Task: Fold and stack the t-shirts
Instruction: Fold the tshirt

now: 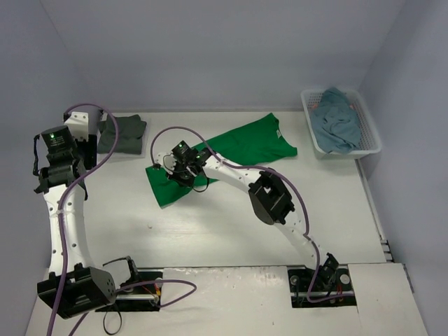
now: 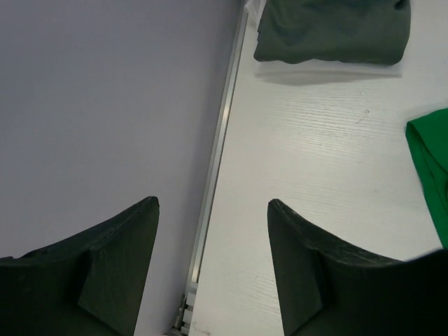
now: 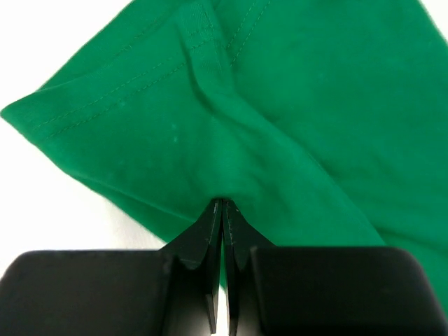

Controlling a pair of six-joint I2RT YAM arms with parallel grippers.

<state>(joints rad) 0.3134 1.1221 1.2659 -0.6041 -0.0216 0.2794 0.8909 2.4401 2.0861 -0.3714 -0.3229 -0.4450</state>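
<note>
Three shirts in view. Green shirt (image 1: 245, 143): smooth knit, spread flat on a slant from left of centre up toward the right in the top view, neck end at the upper right. The right wrist view shows a double-stitched hem and soft creases running toward the bottom centre (image 3: 315, 105). One edge of it shows at the right side of the left wrist view (image 2: 430, 168).

Dark grey-green shirt (image 1: 124, 134): folded to a rough rectangle in the upper left of the top view, well apart from the green one.

Teal-blue shirt (image 1: 337, 120): crumpled heap inside a white mesh basket (image 1: 371, 129), upper right.

Worktop (image 1: 231, 231) white, with faint wood grain. A metal rail (image 2: 217, 161) edges it against a pale lilac wall (image 2: 105, 105). The right arm (image 1: 269, 196) crosses over the green shirt's lower left end and hides part of it.

Right gripper (image 3: 221, 206): jaws pressed together, pinching a pucker of green shirt at the tips.

Left gripper (image 2: 211, 204): jaws fairly wide apart, nothing between them, above the rail at the worktop's left edge.
</note>
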